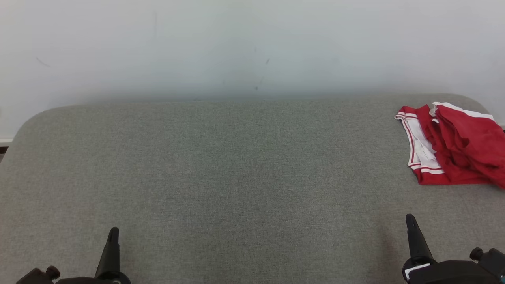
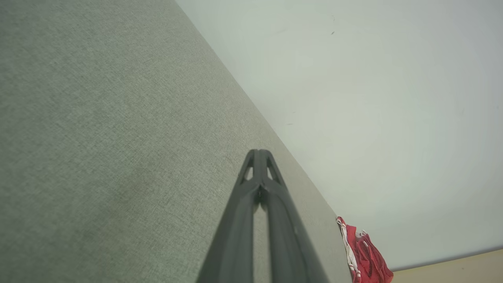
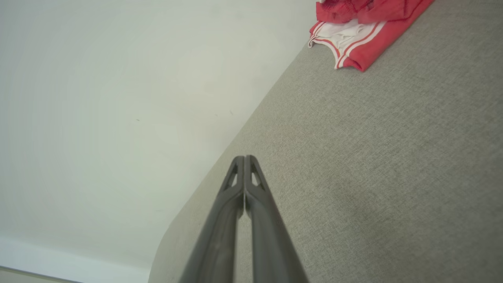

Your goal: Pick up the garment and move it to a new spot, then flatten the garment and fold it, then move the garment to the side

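Note:
The garment (image 1: 453, 146) is red with white trim and red stripes. It lies bunched in a loose heap at the far right of the grey fabric table (image 1: 236, 177), partly cut off by the head view's right edge. My left gripper (image 1: 113, 230) rests shut and empty at the lower left, far from the cloth. My right gripper (image 1: 410, 217) is shut and empty at the lower right, a short way in front of the heap. The garment (image 2: 363, 255) shows small in the left wrist view beyond the shut left gripper (image 2: 258, 153). In the right wrist view the garment (image 3: 361, 31) lies ahead of the shut right gripper (image 3: 244, 159).
A plain pale wall (image 1: 252, 47) rises right behind the table's far edge. The table's back corners are rounded. A strip of beige floor (image 2: 456, 271) shows in the left wrist view past the table's end.

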Controlling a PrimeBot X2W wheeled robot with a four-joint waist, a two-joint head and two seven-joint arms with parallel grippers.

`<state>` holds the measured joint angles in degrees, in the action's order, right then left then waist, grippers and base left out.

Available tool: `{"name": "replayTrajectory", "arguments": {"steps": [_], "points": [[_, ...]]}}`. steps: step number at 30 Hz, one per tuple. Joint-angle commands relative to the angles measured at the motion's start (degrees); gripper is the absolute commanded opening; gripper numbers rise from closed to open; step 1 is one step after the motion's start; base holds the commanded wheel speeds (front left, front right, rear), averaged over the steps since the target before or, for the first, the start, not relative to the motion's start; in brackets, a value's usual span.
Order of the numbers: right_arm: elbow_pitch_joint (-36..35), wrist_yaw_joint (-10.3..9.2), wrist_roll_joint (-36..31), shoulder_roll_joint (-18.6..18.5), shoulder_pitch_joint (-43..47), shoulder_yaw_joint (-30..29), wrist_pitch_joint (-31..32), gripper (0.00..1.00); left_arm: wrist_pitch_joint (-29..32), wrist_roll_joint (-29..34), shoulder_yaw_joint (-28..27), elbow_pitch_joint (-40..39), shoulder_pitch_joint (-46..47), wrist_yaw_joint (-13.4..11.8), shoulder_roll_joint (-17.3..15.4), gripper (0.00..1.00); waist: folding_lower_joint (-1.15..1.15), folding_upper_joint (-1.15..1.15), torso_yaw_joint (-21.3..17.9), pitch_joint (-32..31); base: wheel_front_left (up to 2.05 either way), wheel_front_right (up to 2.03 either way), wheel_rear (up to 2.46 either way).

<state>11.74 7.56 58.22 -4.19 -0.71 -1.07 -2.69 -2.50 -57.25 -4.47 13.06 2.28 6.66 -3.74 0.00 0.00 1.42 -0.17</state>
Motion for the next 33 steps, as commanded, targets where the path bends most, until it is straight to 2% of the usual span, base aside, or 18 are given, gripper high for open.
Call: {"name": "replayTrajectory", "arguments": {"steps": [1, 33], "points": [[-0.46, -0.06, 1.66, -0.44, -1.13, -0.3, 0.29, 0.0, 0.39, -1.67, -0.32, -0.39, 1.45, 0.46, -0.02, 0.0, 0.0, 0.0, -0.02, 0.01, 0.0, 0.0, 0.0], [0.93, -0.1, 19.71, -0.11, -3.56, -2.28, 4.44, 0.0, 5.06, -19.58, -1.35, 0.35, 2.97, 0.71, 0.46, 0.0, 0.0, 0.0, -0.66, 0.16, 0.0, 0.0, 0.0]]}}
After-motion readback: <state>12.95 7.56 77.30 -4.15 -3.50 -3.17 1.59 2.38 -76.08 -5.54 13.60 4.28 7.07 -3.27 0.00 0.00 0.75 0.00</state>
